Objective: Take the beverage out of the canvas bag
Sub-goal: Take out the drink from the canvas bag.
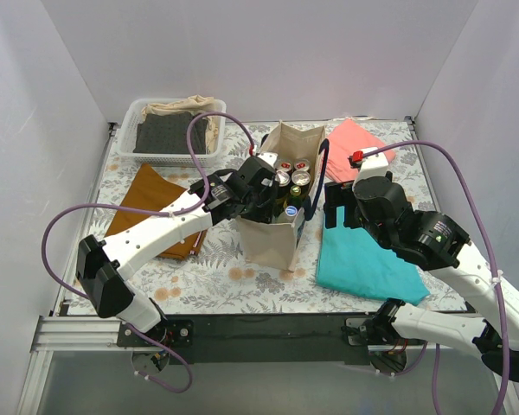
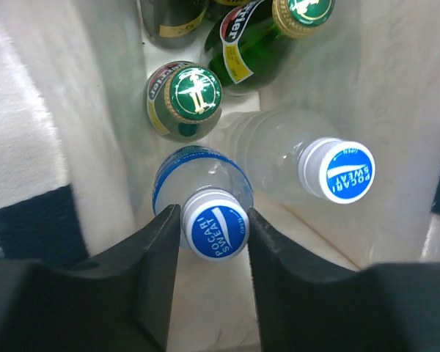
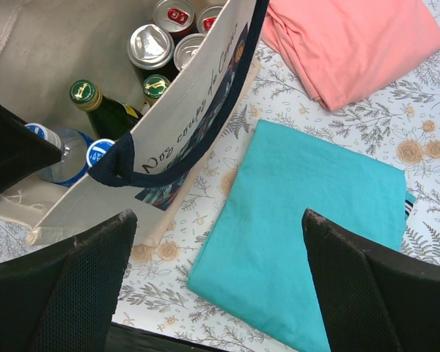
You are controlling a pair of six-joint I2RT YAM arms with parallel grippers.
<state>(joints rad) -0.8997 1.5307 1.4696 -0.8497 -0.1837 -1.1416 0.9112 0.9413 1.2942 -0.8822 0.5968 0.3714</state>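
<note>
L claw [image 2: 214, 214] pinches bottle cap [image 2: 217, 236] in canvas bag [image 2: 73, 110], walls close; R claw [image 3: 218, 220] wide open outside.

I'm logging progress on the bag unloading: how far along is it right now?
Done: nothing, no drink stands outside the canvas bag. In hand: the left gripper pinches a Pocari Sweat bottle by its cap. Left: lifting it out; the right gripper hangs open.
</note>
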